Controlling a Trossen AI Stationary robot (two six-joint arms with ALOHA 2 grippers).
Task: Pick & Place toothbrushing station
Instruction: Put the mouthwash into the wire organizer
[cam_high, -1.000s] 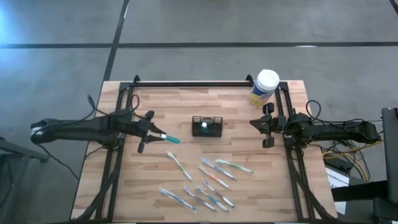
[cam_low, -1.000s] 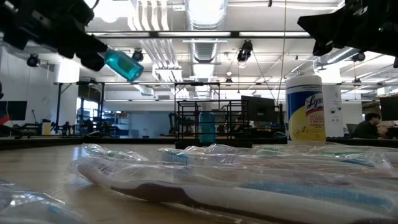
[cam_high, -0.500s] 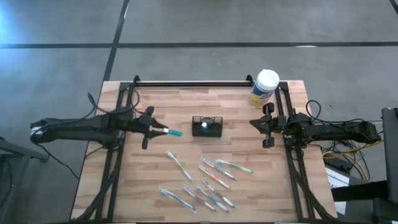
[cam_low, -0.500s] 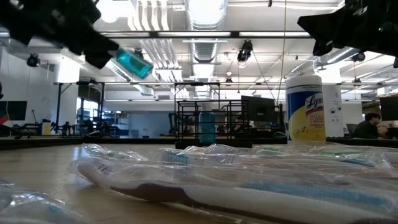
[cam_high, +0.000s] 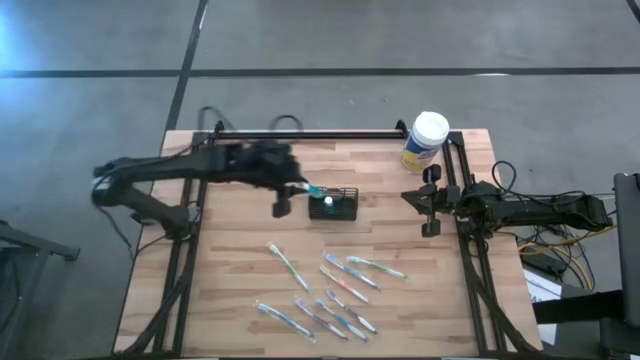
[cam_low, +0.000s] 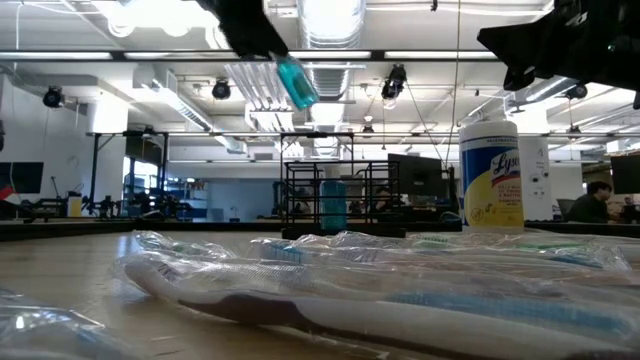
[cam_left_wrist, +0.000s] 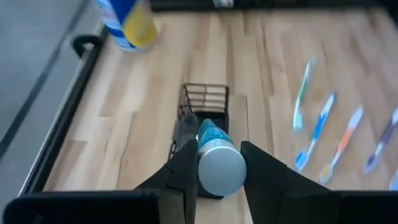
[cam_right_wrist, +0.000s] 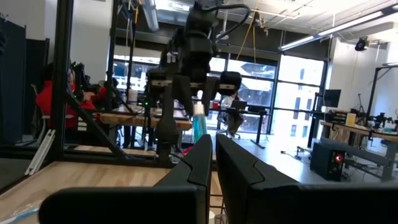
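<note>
- You are seeing your left end effector (cam_high: 297, 189) reaching in over the middle of the desk (cam_high: 250, 290), its fingers clamping a teal tube (cam_high: 314, 190) whose white cap faces the left wrist camera.
- In the low view that tube (cam_low: 295, 81) is hanging tilted, up in the air above the toothbrushing station (cam_low: 326, 199).
- From above, you are looking at the toothbrushing station (cam_high: 334, 203) sitting upright near the desk's centre, just beside the tube's tip; a teal item is already standing inside it.
- In front of the caddy, wrapped toothbrushes (cam_high: 340, 290) are lying scattered on the desk, well apart from the left end effector.
- To the right, a white-lidded yellow-labelled canister (cam_high: 426, 141) is standing at the back corner.
- Your right end effector (cam_high: 428, 200) is waiting at the right edge, near the canister, its fingers closed together and holding nothing.
</note>
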